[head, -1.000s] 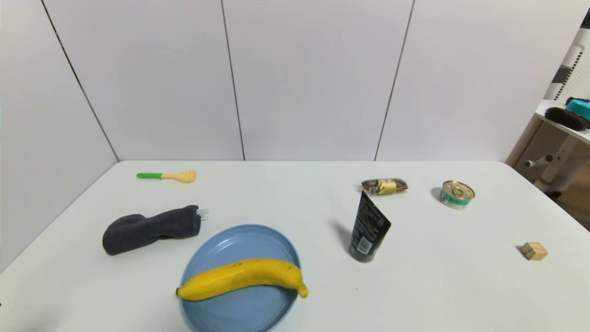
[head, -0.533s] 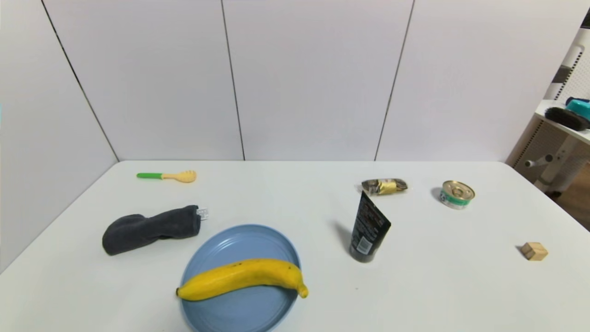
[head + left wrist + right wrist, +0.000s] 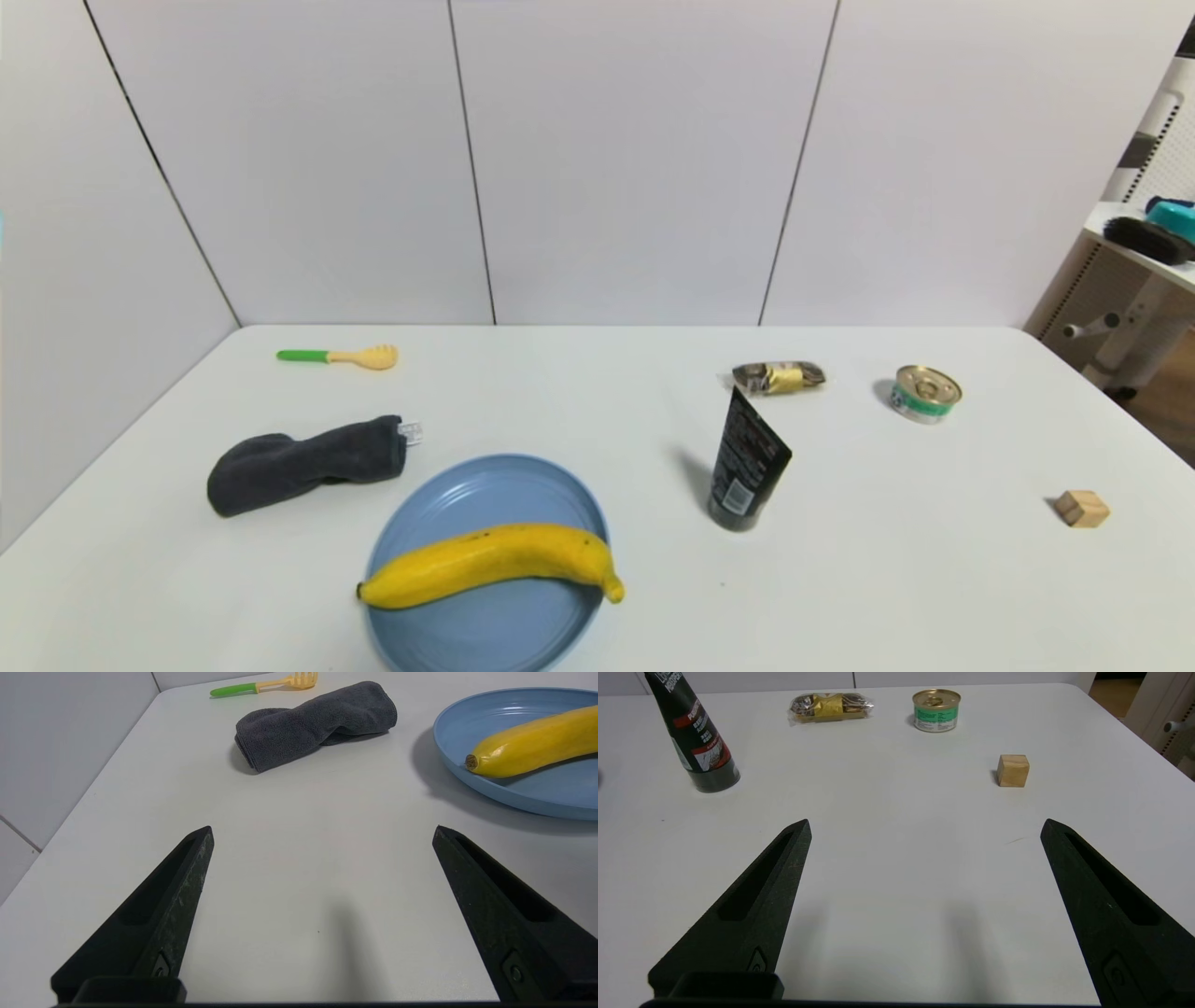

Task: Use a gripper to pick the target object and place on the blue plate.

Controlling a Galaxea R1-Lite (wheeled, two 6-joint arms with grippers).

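Jaws on both grippers stand spread wide with nothing between them, so you have no grasp to manage right now.

From the head view, you see neither arm. Your banana (image 3: 490, 564) lies across the near part of the blue plate (image 3: 448, 495), its dark tip poking just past the rim on the left. By how it rests, the placing looks done. Around it on the counter (image 3: 597, 392) sit a dark grey cloth (image 3: 303, 464) just left of the plate, a green-handled fork (image 3: 336, 356) farther back, a black tube (image 3: 745, 462) standing to the right, a wrapped snack (image 3: 778, 377), a small tin (image 3: 924, 393) and a wooden cube (image 3: 1082, 509).

From the left wrist view, your left gripper (image 3: 322, 833) hangs low over bare counter, pointing level, well apart from the plate; I judge it has let go and sits clear so the fruit stays undisturbed.

From the right wrist view, your right gripper (image 3: 924, 828) is parked the same way over open counter, near nothing it could knock.
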